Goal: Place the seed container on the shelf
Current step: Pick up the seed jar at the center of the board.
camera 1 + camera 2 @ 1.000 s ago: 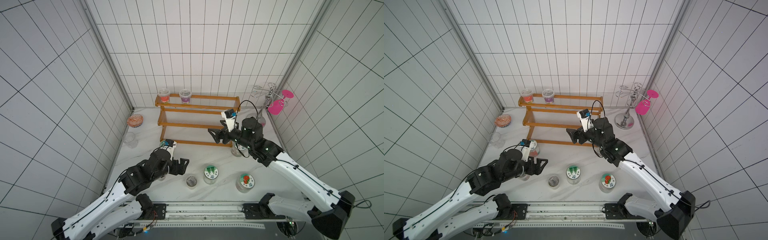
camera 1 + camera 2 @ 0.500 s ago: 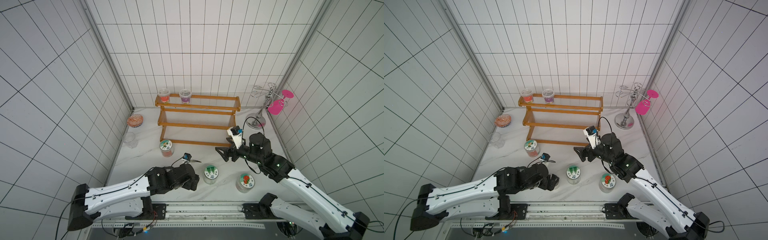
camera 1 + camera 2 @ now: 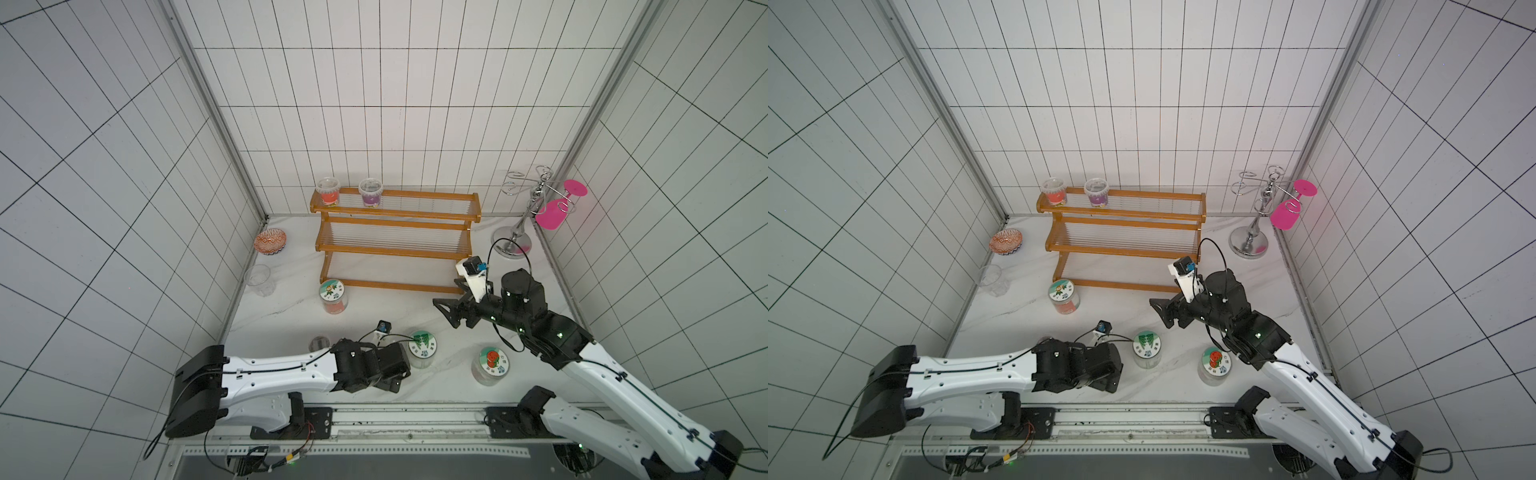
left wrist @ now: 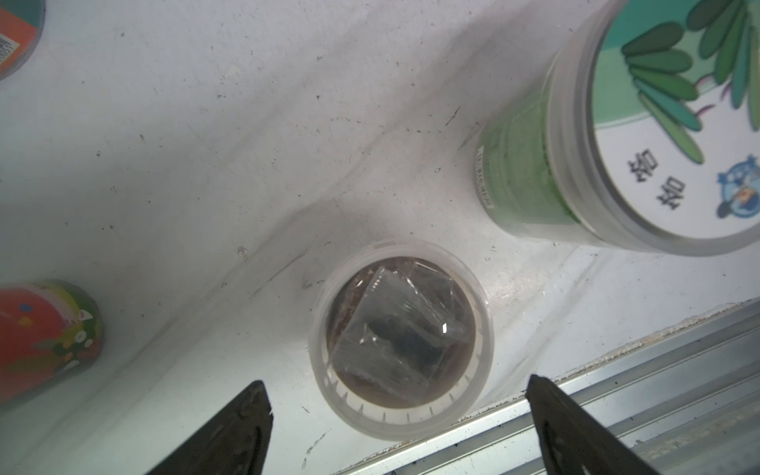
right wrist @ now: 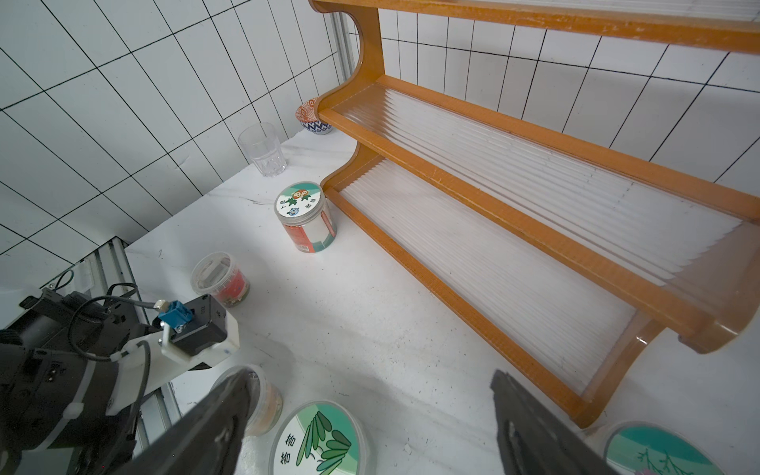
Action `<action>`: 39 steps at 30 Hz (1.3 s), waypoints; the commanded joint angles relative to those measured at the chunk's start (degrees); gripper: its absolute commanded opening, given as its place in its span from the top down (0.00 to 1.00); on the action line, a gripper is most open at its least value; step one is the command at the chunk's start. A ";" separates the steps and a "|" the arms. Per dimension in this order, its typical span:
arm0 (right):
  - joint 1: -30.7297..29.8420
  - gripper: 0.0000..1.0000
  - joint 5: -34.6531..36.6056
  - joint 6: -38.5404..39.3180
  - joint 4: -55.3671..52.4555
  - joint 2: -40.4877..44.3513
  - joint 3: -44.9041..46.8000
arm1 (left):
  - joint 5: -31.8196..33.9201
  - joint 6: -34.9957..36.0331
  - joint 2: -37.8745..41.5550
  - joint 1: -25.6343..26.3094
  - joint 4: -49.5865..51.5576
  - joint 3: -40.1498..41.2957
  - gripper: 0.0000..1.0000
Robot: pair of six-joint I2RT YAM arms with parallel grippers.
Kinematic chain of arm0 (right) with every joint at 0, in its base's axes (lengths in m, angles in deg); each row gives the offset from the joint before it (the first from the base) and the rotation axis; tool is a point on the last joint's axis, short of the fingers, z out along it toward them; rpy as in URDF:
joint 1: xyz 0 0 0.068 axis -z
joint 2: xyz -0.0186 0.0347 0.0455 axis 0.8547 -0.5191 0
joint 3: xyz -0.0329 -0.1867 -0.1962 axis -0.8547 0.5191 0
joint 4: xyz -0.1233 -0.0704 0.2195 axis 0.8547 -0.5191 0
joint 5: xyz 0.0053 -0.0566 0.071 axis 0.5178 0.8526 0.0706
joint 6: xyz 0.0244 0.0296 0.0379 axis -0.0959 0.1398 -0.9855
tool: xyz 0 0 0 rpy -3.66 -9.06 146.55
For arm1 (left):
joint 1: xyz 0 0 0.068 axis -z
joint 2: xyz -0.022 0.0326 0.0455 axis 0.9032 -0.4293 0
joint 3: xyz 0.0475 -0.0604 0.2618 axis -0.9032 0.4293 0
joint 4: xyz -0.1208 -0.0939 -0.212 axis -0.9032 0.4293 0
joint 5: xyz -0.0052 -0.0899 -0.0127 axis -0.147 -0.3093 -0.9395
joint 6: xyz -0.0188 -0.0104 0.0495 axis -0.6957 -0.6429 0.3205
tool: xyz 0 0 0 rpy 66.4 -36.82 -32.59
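Left wrist, seed container (image 4: 401, 341): small round clear tub with a milky rim and a glossy clear lid, brown seeds showing through; upright on the white table (image 4: 205, 164).
Left wrist, left gripper (image 4: 395, 381): fingers spread wide, one on each side of the tub, touching neither side.
Left wrist, green-lidded jar (image 4: 617, 144): taller, leaf picture on its lid, just beside the tub.
Right wrist, seed container (image 5: 269, 405): only its pale side shows, behind one dark finger and under the left arm's camera.
Right wrist, right gripper (image 5: 370, 374): fingers wide apart, nothing between them, above bare table in front of the shelf (image 5: 452, 172).
Right wrist, red-labelled tub (image 5: 222, 279): same kind of tub, standing left of the seed container.
Top views, seed container: hidden beneath the left gripper (image 3: 390, 376) at the near edge, left of the green-lidded jar (image 3: 422, 345), well apart from the shelf (image 3: 1125, 250) at the far wall.
Top views, right gripper (image 3: 446, 301): raised, near the shelf's right end.
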 commanded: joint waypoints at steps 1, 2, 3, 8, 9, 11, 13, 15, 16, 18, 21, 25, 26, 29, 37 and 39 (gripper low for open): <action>-0.11 0.06 -1.09 0.67 -0.55 -0.31 1.38 | 0.75 -0.32 -1.16 0.27 -2.09 0.19 0.03; -0.15 0.06 -1.09 0.67 -0.45 -0.42 1.39 | 0.94 -0.40 -1.57 0.27 -2.22 0.23 0.03; -0.15 0.06 -1.09 0.68 -0.43 -0.46 1.47 | 1.06 -0.40 -2.04 0.27 -2.47 0.21 0.04; -0.16 0.06 -1.18 0.68 -0.42 -0.85 1.63 | 1.84 -0.40 -4.05 0.27 -2.68 -0.07 0.07; -0.20 0.06 -1.24 0.70 -0.47 -0.90 1.67 | 2.06 -0.48 -4.25 0.27 -2.60 -0.07 0.07; -0.16 0.06 -1.22 0.69 -0.41 -0.93 1.67 | 2.70 -0.75 -4.54 0.27 -2.42 -0.04 0.09; -0.13 0.06 -1.25 0.58 -0.42 -0.92 1.75 | 3.40 -0.84 -4.63 0.27 -2.58 0.04 0.09; -0.16 0.06 -1.35 0.65 -0.34 -0.97 1.84 | 3.93 -0.84 -4.72 0.27 -2.76 0.00 0.10; -0.16 0.06 -1.44 0.51 -0.26 -0.91 1.93 | 4.17 -0.84 -4.72 0.27 -2.93 0.04 0.10; -0.16 0.06 -1.61 0.51 -0.19 -0.89 2.10 | 4.44 -0.71 -4.96 0.27 -3.25 0.04 0.11; -0.16 0.06 -1.71 0.58 -0.13 -0.82 2.28 | 4.96 -0.58 -5.63 0.27 -3.47 -0.01 0.13; -0.16 0.06 -1.71 0.59 0.16 -0.58 2.61 | 5.37 -0.40 -6.92 0.27 -4.14 0.03 0.16; -0.16 0.06 -1.71 0.58 0.20 -0.55 2.63 | 5.21 -0.40 -7.29 0.27 -4.39 -0.04 0.17; -0.11 0.06 -1.77 0.62 0.15 -0.54 2.81 | 5.45 -0.15 -7.79 0.25 -4.26 -0.33 0.31; -0.11 0.06 -5.23 1.58 0.76 -0.09 3.48 | 6.58 3.04 -3.06 0.25 -0.34 -2.27 0.40; -0.11 0.06 -7.58 2.60 1.96 0.40 4.33 | 6.85 5.04 -0.69 0.18 2.56 -4.04 0.44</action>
